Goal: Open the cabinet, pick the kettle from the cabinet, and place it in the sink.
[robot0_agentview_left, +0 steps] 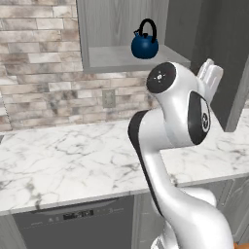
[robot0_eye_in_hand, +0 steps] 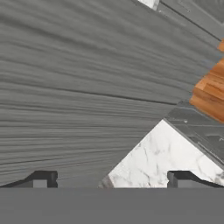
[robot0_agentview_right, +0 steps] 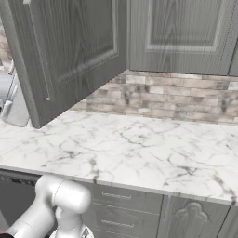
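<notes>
Fingers [robot0_eye_in_hand: 183, 178] spread wide beside open cabinet [robot0_agentview_left: 121, 53] door above marble counter [robot0_agentview_left: 73, 160]

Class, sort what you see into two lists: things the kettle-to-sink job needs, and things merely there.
Needed: cabinet, door open; kettle on its shelf; gripper, open, empty.
Merely there: marble counter; brick wall; wall outlet; dishwasher.

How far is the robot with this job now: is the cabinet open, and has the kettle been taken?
Done: the cabinet door is swung open. In hand: nothing; the gripper is open and empty, close to the door's grey wood. Left: the kettle sits on the cabinet shelf, so picking it and placing it in the sink remain.
</notes>
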Tool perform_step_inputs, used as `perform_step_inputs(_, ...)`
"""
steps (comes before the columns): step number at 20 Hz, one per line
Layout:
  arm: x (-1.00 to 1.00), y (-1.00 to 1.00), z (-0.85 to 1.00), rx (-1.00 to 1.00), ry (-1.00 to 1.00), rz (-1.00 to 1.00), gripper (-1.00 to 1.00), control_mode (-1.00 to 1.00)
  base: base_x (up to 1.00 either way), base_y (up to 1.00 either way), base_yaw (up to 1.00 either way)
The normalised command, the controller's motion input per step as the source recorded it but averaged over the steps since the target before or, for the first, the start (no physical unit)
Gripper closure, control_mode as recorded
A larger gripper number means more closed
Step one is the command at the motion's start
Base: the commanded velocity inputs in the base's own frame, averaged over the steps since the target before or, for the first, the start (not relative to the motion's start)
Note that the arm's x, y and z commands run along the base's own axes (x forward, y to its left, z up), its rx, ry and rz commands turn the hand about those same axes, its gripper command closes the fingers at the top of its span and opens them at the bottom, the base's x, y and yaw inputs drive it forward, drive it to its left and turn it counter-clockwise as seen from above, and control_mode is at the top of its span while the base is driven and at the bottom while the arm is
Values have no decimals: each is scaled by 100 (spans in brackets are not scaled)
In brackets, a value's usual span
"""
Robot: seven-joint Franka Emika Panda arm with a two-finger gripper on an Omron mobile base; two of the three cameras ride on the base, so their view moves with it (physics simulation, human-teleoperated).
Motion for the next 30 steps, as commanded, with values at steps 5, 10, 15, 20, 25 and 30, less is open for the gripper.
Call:
perform_step_inputs(5,-30,-69,2,6,0,-1,-100,-100,0,0,0)
perform_step_inputs(10,-29,-68,0,3,0,0,-100,-100,0,0,0)
perform_step_inputs(15,-22,-52,0,0,0,0,-100,-100,0,0,0)
perform_step_inputs(20,-13,-20,-5,-1,2,9,-100,-100,0,0,0)
perform_step_inputs(25,-5,33,-2,-14,7,31,-100,-100,0,0,0)
perform_step_inputs(30,-7,36,4,-19,13,61,-100,-100,0,0,0)
